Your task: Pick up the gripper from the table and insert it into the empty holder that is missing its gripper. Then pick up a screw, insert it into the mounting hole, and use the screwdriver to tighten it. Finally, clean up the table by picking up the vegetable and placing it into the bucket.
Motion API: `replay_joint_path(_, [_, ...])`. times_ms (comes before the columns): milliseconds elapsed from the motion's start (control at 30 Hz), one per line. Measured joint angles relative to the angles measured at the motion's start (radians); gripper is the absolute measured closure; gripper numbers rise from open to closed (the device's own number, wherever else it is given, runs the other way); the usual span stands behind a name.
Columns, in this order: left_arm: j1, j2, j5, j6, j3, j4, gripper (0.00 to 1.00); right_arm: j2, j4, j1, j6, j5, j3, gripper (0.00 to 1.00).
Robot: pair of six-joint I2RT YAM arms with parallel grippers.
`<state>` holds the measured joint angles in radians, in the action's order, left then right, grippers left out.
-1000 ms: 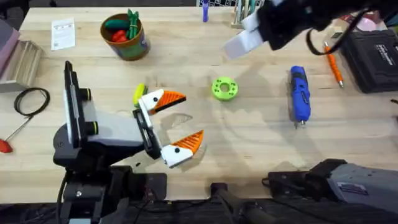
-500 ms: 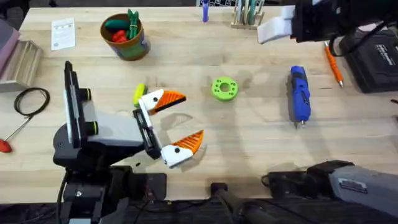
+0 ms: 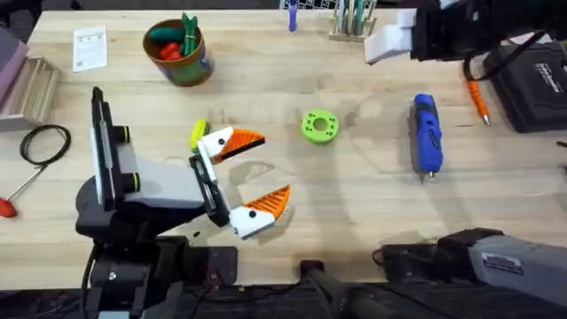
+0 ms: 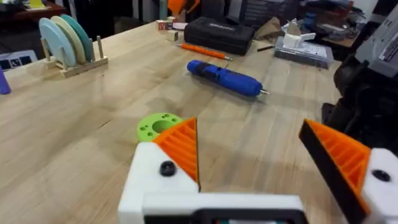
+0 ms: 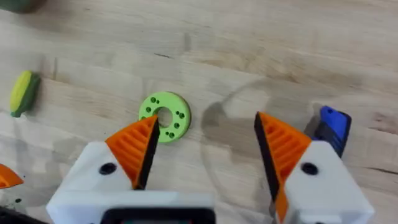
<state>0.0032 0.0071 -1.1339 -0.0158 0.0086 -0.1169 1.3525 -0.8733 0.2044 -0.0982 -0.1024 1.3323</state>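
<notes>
From above, the right arm (image 3: 443, 35) hangs high over the far right corner of the table (image 3: 354, 195), one white finger (image 3: 390, 42) jutting toward the middle; a second ago it was nearer the centre of the far edge, it then swung right, and over the last half second it has barely shifted, which suggests a pause between steps. The left pincer (image 3: 257, 173) hangs above the table near the middle with its orange-tipped fingers spread wide and nothing between them, just as in both earlier frames. The screwdriver (image 3: 427, 133) lies flat on the right half, bit toward the front, well apart from both arms and unmoved, as are the green disc (image 3: 320, 126) at the middle and the small yellow vegetable (image 3: 198, 133) just beside the left pincer's far fingertip. The bucket (image 3: 190, 66) stands at the far left, already holding other vegetables. In the left wrist view both orange tips sit on their white mounts. In the right wrist view the right pincer (image 5: 205, 143) is spread too, empty, both tips in place, the green disc beyond the left one; a dark spot on each mount may be a screw head or a bare hole. So fitting the tip looks done, and clearing the vegetable is still left
</notes>
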Motion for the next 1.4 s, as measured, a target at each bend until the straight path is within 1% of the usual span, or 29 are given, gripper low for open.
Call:
replay_joint_path(67, [0.000, 0.000, 0.000, 0.000, 0.000, 0.000, 0.015, 0.000, -0.005, 0.000, 0.000, 0.000, 0.000, 0.093])
replay_joint_path(100, [0.000, 0.000, 0.000, 0.000, 0.000, 0.000, 0.048, 0.000, -0.007, 0.000, 0.000, 0.000, 0.000, 0.093])
replay_joint_path(133, [0.000, 0.000, 0.000, -0.001, 0.000, 0.000, 0.137, 0.000, -0.009, 0.000, 0.000, 0.000, 0.000, 0.093])
replay_joint_path(167, [0.000, 0.000, 0.000, 0.001, 0.000, 0.000, 0.263, 0.000, -0.011, 0.000, 0.000, 0.000, 0.000, 0.093])
replay_joint_path(200, [0.000, 0.000, 0.000, 0.000, 0.000, 0.000, 0.410, 0.000, -0.010, 0.000, 0.000, 0.000, 0.000, 0.094])
replay_joint_path(300, [0.000, 0.000, 0.000, 0.001, 0.000, 0.000, 0.895, 0.000, -0.010, 0.000, 0.000, 0.000, 0.000, 0.094])
replay_joint_path(333, [0.000, 0.000, 0.001, 0.006, 0.000, 0.000, 0.970, 0.000, -0.010, 0.000, 0.000, 0.000, 0.000, 0.094])
replay_joint_path(400, [0.000, 0.000, 0.000, 0.007, 0.000, 0.000, 0.994, 0.000, -0.010, 0.000, 0.000, 0.000, 0.000, 0.094])
replay_joint_path(700, [0.000, 0.000, 0.000, 0.007, 0.000, 0.000, 0.996, 0.000, -0.009, -0.013, -0.023, 0.000, 0.000, 0.093])
replay_joint_path(833, [0.000, 0.000, 0.000, 0.007, 0.000, 0.000, 0.996, 0.000, -0.006, -0.066, -0.037, 0.000, -0.008, 0.094])
replay_joint_path(1133, [0.000, 0.000, 0.000, 0.007, 0.000, 0.000, 0.996, 0.000, -0.016, -0.206, -0.055, 0.000, -0.073, 0.094])
replay_joint_path(1400, [0.000, 0.000, 0.000, 0.007, 0.000, 0.000, 0.996, -0.016, -0.046, -0.260, -0.043, 0.001, -0.140, 0.092])
